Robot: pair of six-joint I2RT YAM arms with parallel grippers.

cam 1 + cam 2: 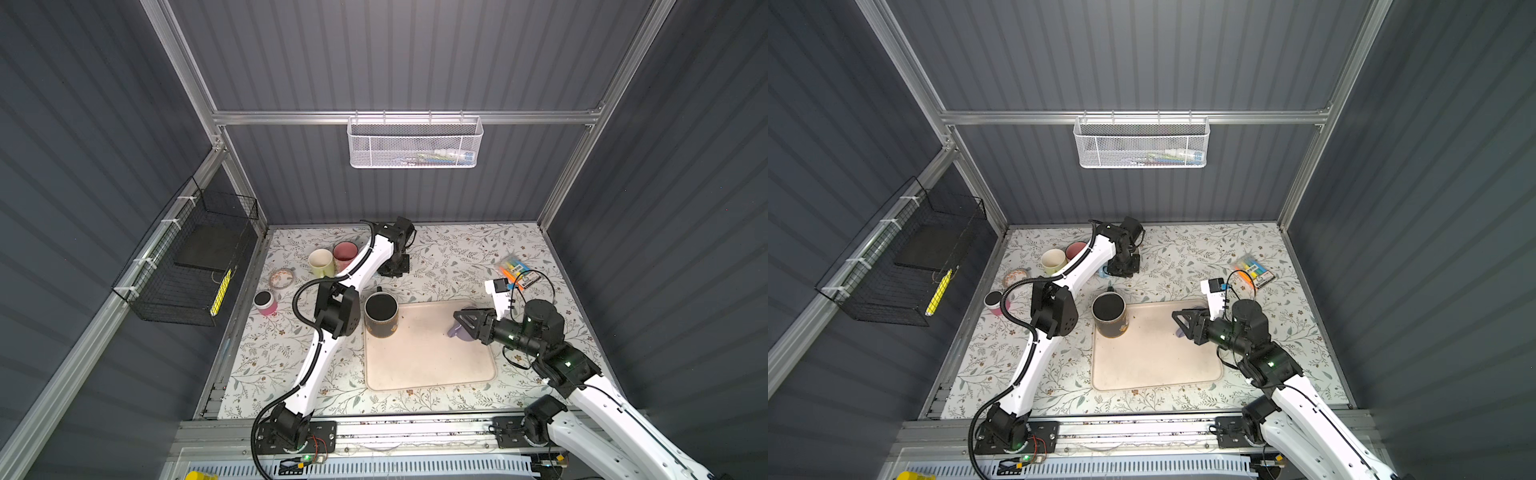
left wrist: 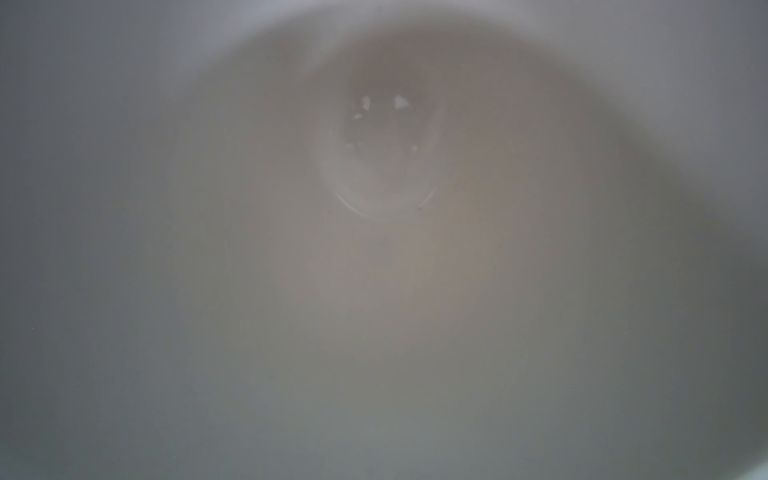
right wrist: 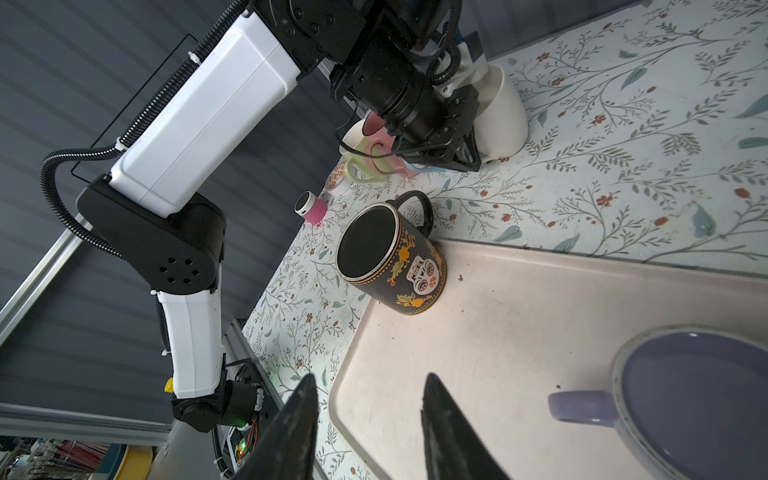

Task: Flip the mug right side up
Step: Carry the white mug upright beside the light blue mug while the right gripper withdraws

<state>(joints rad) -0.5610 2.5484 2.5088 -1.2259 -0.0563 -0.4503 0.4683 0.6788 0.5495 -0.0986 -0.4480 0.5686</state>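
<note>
White mug (image 2: 384, 249), upright on table beyond tray (image 3: 519, 332), clamped in left gripper (image 3: 473, 149) jaws flip done, base down; next: release. Right gripper (image 3: 370, 378) jaws apart, empty

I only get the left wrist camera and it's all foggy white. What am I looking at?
Observer: You're looking into a white mug. The left gripper grips it, and it's upright.
Operator: Where is it?
Observer: At the back of the table, near a pink mug and a pale green mug.
Operator: What's the other arm doing?
Observer: The right gripper is open and empty over the tray, next to a purple mug.
</note>
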